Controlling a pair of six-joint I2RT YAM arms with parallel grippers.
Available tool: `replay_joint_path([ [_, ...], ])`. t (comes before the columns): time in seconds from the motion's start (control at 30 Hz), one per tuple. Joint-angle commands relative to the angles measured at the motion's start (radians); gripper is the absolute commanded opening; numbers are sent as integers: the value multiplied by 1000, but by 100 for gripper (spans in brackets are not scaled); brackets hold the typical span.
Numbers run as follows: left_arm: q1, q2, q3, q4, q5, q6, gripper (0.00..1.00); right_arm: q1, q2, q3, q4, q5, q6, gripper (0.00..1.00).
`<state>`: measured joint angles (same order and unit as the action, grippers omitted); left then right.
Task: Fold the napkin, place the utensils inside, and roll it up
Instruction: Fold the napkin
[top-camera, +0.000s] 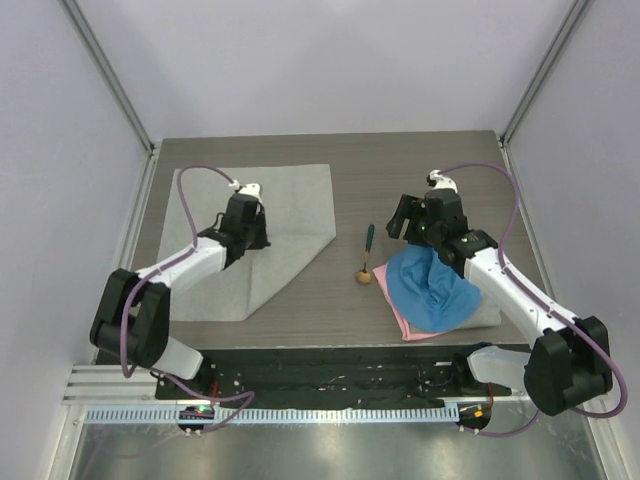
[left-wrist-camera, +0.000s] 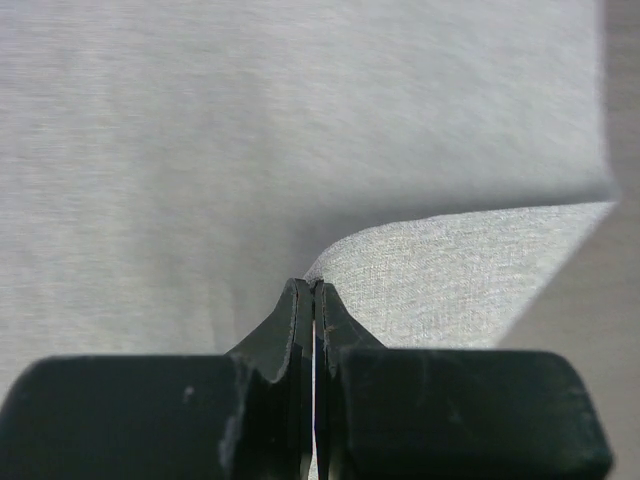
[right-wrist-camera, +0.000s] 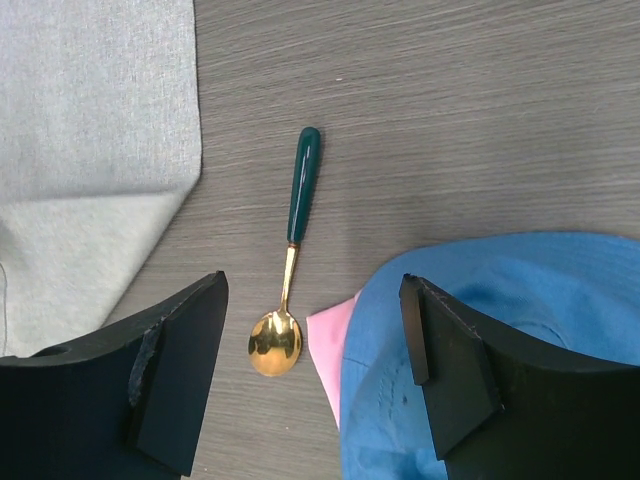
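Observation:
The light grey napkin (top-camera: 295, 195) lies spread on the left of the table, one part folded over itself (left-wrist-camera: 450, 270). My left gripper (top-camera: 252, 236) (left-wrist-camera: 314, 286) moves above the table, jaws shut with a thin edge of the cloth pinched at the fold. To the right lies the spoon (top-camera: 366, 255) (right-wrist-camera: 290, 262), green handle pointing away and gold bowl toward me. My right gripper (top-camera: 403, 222) (right-wrist-camera: 312, 290) hovers open to the right of the spoon's handle, holding nothing. Its fingers hang by the back edge of the blue cloth.
A crumpled blue cloth (top-camera: 430, 290) (right-wrist-camera: 500, 290) lies on a pink cloth (top-camera: 400, 322) (right-wrist-camera: 325, 340) just right of the spoon's bowl. A pale grey cloth edge (top-camera: 488, 316) shows beneath them. Bare dark wood table (top-camera: 420, 160) lies between napkin and spoon.

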<state>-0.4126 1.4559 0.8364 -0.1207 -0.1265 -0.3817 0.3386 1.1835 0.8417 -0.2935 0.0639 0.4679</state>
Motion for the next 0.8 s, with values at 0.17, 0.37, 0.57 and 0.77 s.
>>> replay_joint_path([
  [0.17,311,208,219,15,11,58,0,2,122,83,119,-38,-15,78],
  [0.37,408,385,504,-95,11,141,0,2,171,143,136,-21,-28,78],
  [0.57,501,612,812,-238,19,227,0,0,235,192,137,-3,-43,78],
  [0.77,554,766,1018,-310,79,273,0,0,289,227,142,5,-40,78],
])
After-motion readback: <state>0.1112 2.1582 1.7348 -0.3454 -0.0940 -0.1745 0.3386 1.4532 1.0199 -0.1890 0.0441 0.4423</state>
